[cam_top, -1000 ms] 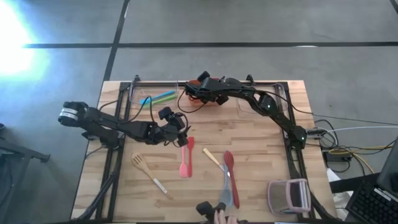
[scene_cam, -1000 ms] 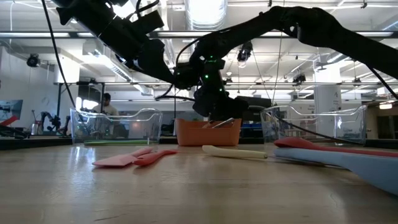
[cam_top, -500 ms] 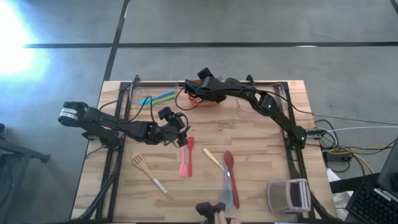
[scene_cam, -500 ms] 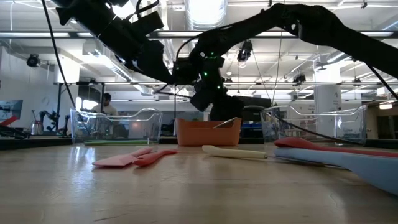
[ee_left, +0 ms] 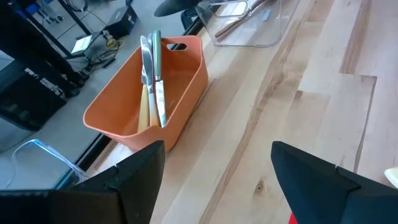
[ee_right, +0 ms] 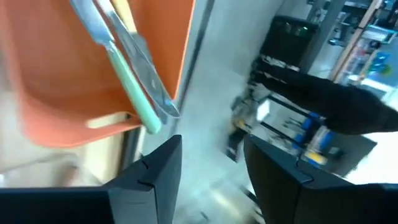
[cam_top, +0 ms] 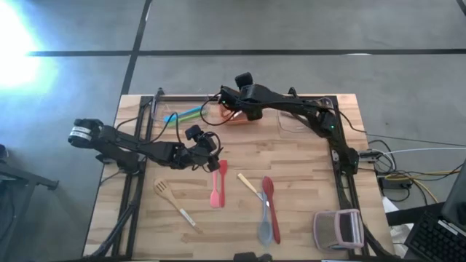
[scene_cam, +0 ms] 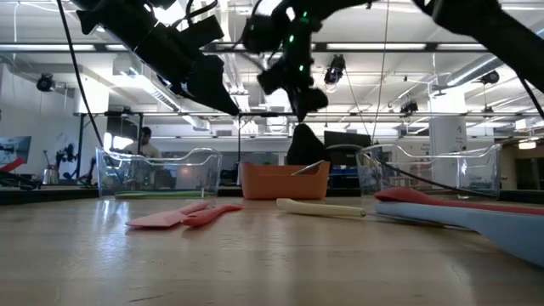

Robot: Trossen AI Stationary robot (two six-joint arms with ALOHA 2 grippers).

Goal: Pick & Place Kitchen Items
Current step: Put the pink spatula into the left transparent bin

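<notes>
- Since a second ago, high view: right gripper (cam_top: 234, 97) has lifted off the bin (cam_top: 234, 116); spatulas (cam_top: 218, 185) lie mid-table under the part-open left gripper (cam_top: 212, 163).
- Low view: spatulas (scene_cam: 180, 215) lie flat, probably light and bendy; pinch the handle.
- Right wrist: fingers (ee_right: 152, 171) apart, empty; utensils (ee_right: 134, 68) in bin.

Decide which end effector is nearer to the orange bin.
The right. The right end effector hangs just above the orange bin at the table's far edge. The left end effector is farther off, nearer mid-table, over the pink spatula.
</notes>
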